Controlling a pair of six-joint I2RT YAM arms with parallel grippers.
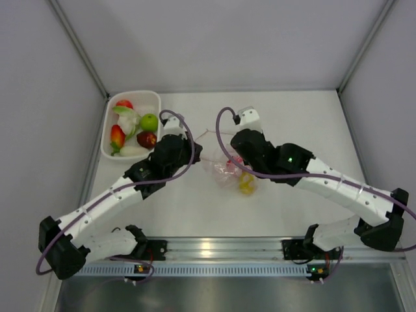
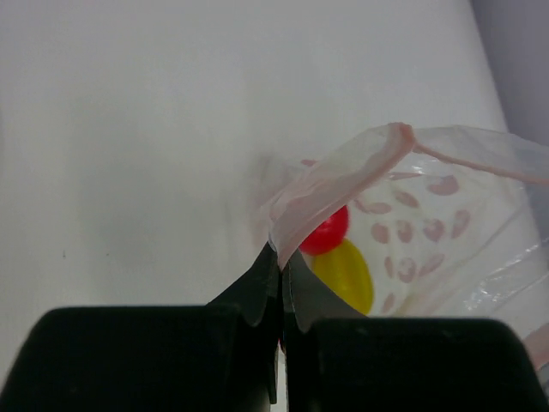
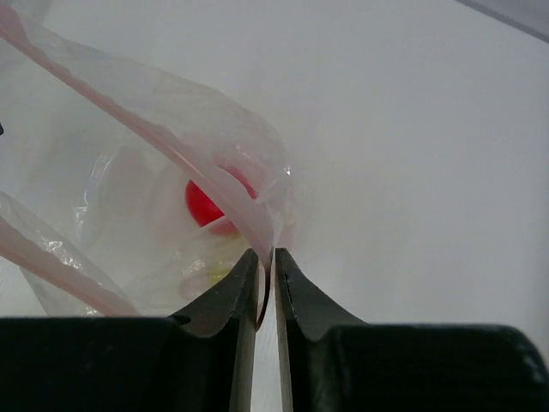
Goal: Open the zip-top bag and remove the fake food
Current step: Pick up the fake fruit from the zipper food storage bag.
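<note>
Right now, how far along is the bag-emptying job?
Done: several fake fruits lie in the white basket. In hand: the left tool and right tool each pinch an edge of the zip-top bag, its mouth looking parted. Remaining: a red piece and a yellow piece sit inside the bag.

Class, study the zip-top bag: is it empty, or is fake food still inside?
Not empty. A red piece and a yellow piece show through the clear wall of the zip-top bag in the left wrist view.

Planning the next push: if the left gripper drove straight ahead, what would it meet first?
The zip-top bag the left gripper pinches, then probably the red fake fruit behind; depth unclear.
</note>
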